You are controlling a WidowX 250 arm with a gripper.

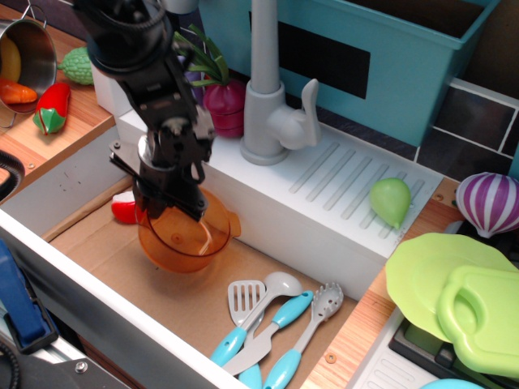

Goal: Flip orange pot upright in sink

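In the one view, your gripper (166,207) sits directly above the back rim of the pot (185,237), its fingers apparently closed on that rim. The pot rests mouth-up on the floor of the sink (162,300), so your release is straight up.

From my feed the pot (185,237) sits mouth-up on the sink (105,243) floor, far-left part, gripper (166,203) right over its far rim. Utensils (272,328) lie to its near right. Faucet (268,113) stands behind on the drainboard (340,182), with a fruit (390,200) further right.
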